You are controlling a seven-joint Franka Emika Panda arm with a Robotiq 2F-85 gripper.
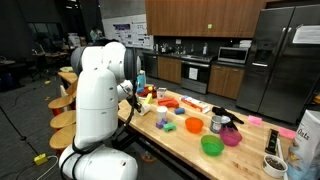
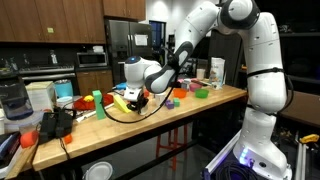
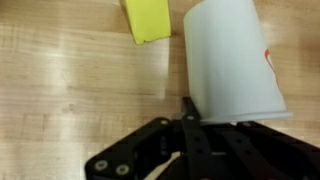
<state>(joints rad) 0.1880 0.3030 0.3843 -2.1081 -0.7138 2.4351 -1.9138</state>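
The Panda arm's gripper [image 3: 188, 108] was closed low over the wooden desk [image 3: 60, 90], its black fingertips pressed together against the near end of a white cup [image 3: 232, 60] — whether they pinched its wall could not be told. A yellow block [image 3: 147, 20] lay just beside the cup's far end. In an exterior view, the gripper [image 2: 135, 97] sat near the desk's long edge — a green bowl [image 1: 211, 145] stood well apart.

cup [image 3: 232, 60]: white, maybe red mark | block [image 3: 146, 20]: yellow | table [image 3: 70, 80]: pale wood grain
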